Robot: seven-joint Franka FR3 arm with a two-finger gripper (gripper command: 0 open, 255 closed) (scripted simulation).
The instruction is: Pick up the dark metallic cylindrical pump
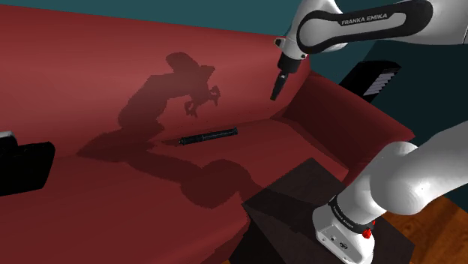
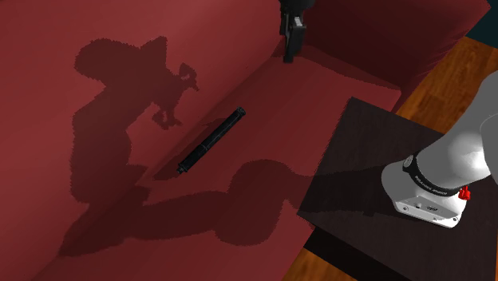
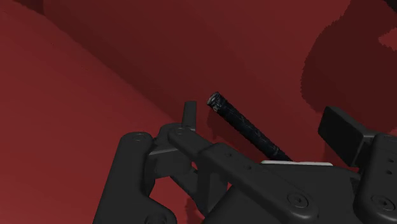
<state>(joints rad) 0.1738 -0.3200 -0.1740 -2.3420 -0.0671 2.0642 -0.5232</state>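
Note:
The pump (image 1: 208,136) is a thin dark cylinder lying flat on the red sofa seat (image 1: 112,202), close to the crease under the backrest. It also lies on the seat in the second exterior view (image 2: 209,142), running diagonally. My black gripper (image 1: 276,90) hangs in the air above the seat, to the shoulder view's right of the pump and well clear of it, near the armrest; in the second exterior view it sits at the top edge (image 2: 289,44). In the wrist view the pump (image 3: 245,125) lies beyond the gripper (image 3: 264,118), whose fingers (image 3: 189,113) stand apart and hold nothing.
The sofa's red armrest (image 1: 341,112) rises just right of the gripper, with a black ribbed object (image 1: 373,77) behind it. A black box (image 1: 22,166) sits on the seat at the shoulder view's left edge. My dark stand (image 1: 296,214) adjoins the sofa front, on a wooden floor (image 2: 455,68).

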